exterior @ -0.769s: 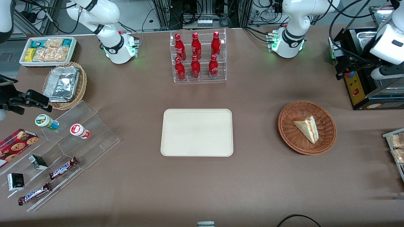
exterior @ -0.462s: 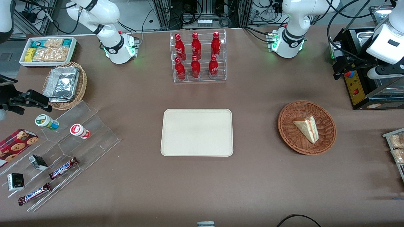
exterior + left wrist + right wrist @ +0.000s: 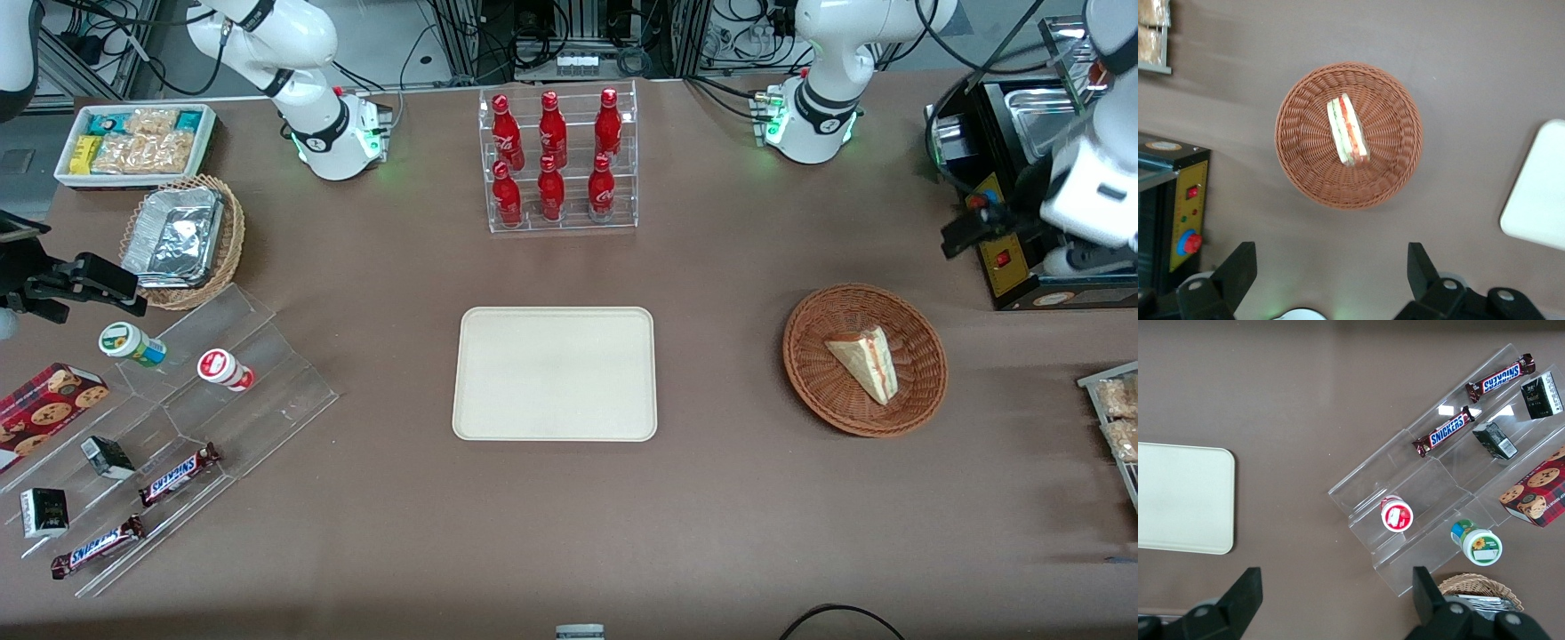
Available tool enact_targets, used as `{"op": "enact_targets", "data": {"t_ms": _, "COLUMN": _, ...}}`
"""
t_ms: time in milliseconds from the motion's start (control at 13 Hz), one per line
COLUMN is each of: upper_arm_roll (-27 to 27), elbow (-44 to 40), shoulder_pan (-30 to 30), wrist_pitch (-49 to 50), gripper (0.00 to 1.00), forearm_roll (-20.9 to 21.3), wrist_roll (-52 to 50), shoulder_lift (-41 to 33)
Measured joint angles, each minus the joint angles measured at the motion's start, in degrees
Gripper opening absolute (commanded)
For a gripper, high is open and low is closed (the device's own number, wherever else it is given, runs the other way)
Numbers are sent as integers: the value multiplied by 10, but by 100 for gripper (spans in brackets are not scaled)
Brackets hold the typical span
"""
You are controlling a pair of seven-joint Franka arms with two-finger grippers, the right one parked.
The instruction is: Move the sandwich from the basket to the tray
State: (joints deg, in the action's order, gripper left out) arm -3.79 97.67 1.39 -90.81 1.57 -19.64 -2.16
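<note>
Since the earlier frame, the left arm's gripper (image 3: 1328, 267) has been swung toward the round reddish-brown wicker basket (image 3: 1295, 160). Fingers (image 3: 1238, 267) are spread, empty. The triangular cream sandwich (image 3: 1348, 130) lies ahead between them, its long axis running away from the fingers, well apart.

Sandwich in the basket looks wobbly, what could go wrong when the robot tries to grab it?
The sandwich stands on edge in the round wicker basket, so a finger bumping it might tip it over. It is soft bread, so a hard squeeze could squash it. The gripper is open, high above the table beside the basket and farther from the front camera, so it has to line up well. The tray is a short carry away, but a loose hold may drop it.
</note>
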Motion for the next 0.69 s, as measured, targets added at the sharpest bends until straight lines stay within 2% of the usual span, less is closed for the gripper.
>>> {"op": "enact_targets", "data": {"t_ms": 462, "upper_arm_roll": -2, "elbow": 19, "shoulder_pan": 11, "wrist_pitch": -109, "gripper": 100, "forearm_roll": 0, "wrist_roll": -248, "shoulder_lift": 86}}
{"op": "enact_targets", "data": {"t_ms": 692, "upper_arm_roll": -5, "elbow": 61, "shoulder_pan": 9, "wrist_pitch": -199, "gripper": 100, "forearm_roll": 0, "wrist_roll": -296, "shoulder_lift": 127}}
